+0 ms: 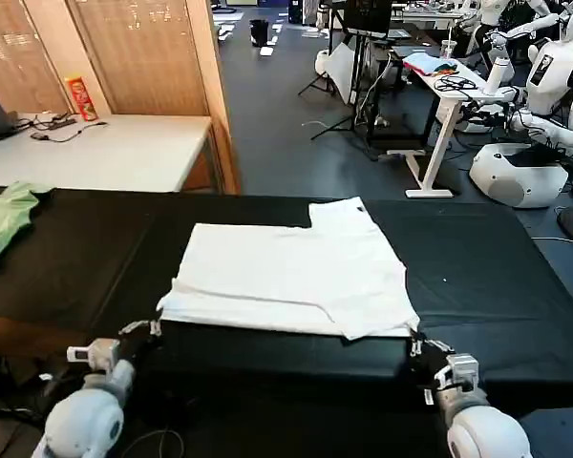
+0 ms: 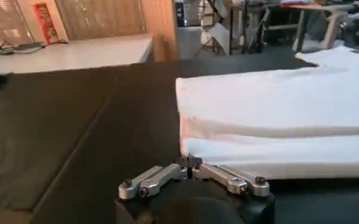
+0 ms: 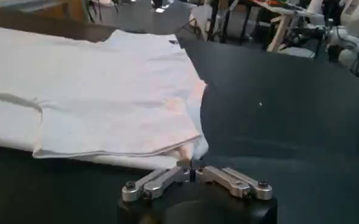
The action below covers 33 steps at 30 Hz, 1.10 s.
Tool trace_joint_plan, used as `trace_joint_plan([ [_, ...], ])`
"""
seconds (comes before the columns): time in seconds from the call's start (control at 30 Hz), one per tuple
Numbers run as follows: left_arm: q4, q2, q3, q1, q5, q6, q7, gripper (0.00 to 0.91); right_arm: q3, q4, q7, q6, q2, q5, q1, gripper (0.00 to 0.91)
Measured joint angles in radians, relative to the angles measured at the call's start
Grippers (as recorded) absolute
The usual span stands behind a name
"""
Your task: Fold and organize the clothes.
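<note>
The white T-shirt (image 1: 286, 272) lies folded into a wide rectangle on the black table (image 1: 487, 267), one sleeve sticking out at the far right; a small dark mark shows at its far right corner. At the shirt's near left corner, my left gripper (image 1: 151, 329) is shut, its tips (image 2: 190, 163) pinched on the edge of the white fabric (image 2: 277, 103). My right gripper (image 1: 417, 345) is at the near right corner. It is shut too, with the folded layers of the shirt (image 3: 106, 91) running down into its tips (image 3: 191, 167).
A light green garment (image 1: 5, 215) lies at the table's far left edge. Behind the table stand a white desk (image 1: 115, 148) with a red can, a wooden partition (image 1: 143, 48), and white robots (image 1: 535, 143) at the back right. Both grippers hang at the table's front edge.
</note>
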Motion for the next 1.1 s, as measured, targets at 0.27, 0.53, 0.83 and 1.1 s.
trace_joint_plan([
  [0.27, -0.073, 0.004, -0.033, 0.135, -0.009, 0.011, -0.005, 0.878, -0.002, 0.081, 0.003, -0.067, 0.016, -0.053, -0.085, 0.878],
  [0.53, -0.136, -0.005, -0.070, 0.202, -0.005, 0.074, -0.029, 0.878, 0.047, 0.180, -0.003, -0.018, 0.010, 0.014, -0.155, 0.878],
  [0.83, -0.178, -0.026, -0.085, 0.103, -0.069, 0.068, -0.086, 0.878, 0.045, 0.015, 0.003, 0.098, -0.075, 0.097, 0.150, 0.878],
  [1.1, -0.004, 0.009, 0.016, -0.261, -0.196, 0.105, -0.080, 0.878, -0.101, -0.292, 0.025, 0.094, -0.124, 0.152, 0.556, 0.878],
])
